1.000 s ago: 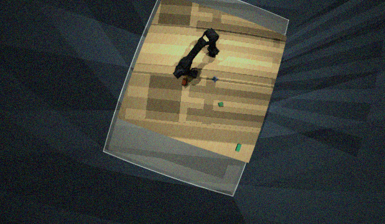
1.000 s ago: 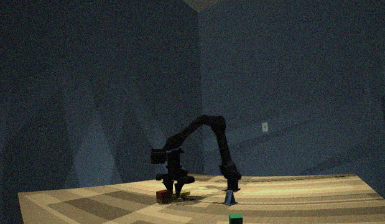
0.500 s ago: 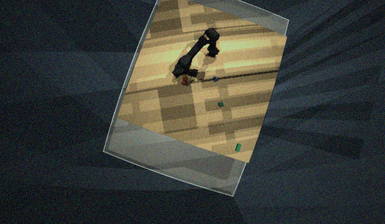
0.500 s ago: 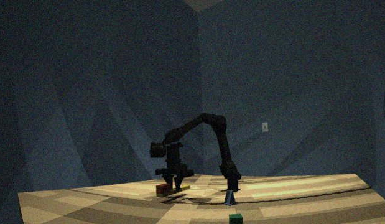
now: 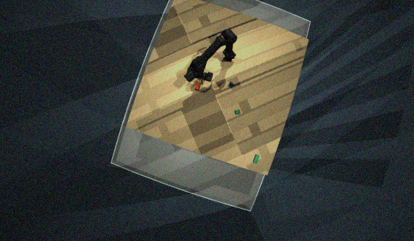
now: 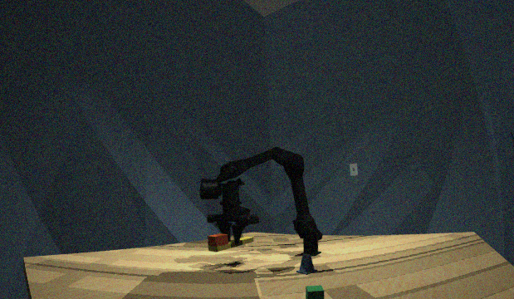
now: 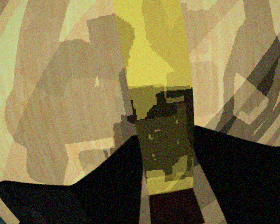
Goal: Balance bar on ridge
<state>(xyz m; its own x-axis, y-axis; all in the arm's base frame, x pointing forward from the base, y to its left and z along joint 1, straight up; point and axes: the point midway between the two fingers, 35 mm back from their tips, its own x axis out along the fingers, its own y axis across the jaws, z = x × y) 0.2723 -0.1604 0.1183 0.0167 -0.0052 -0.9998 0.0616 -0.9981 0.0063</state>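
The yellow bar (image 5: 199,80) (image 6: 247,240) (image 7: 153,45) has a red block (image 5: 197,86) (image 6: 217,239) (image 7: 171,209) on one end. My gripper (image 6: 232,242) (image 7: 165,137) is shut on the bar close to that block, with one finger on each side. The bar hangs a little above the table, looks about level, and casts a shadow below. The ridge is a small blue wedge (image 5: 231,84) (image 6: 306,264) standing on the table, to the right of the bar in the top and exterior views. The ridge does not show in the wrist view.
A green block (image 5: 237,112) (image 6: 315,291) lies in front of the ridge. Another green block (image 5: 256,158) lies near the table's lower right corner in the top view. The arm's base stands just behind the ridge.
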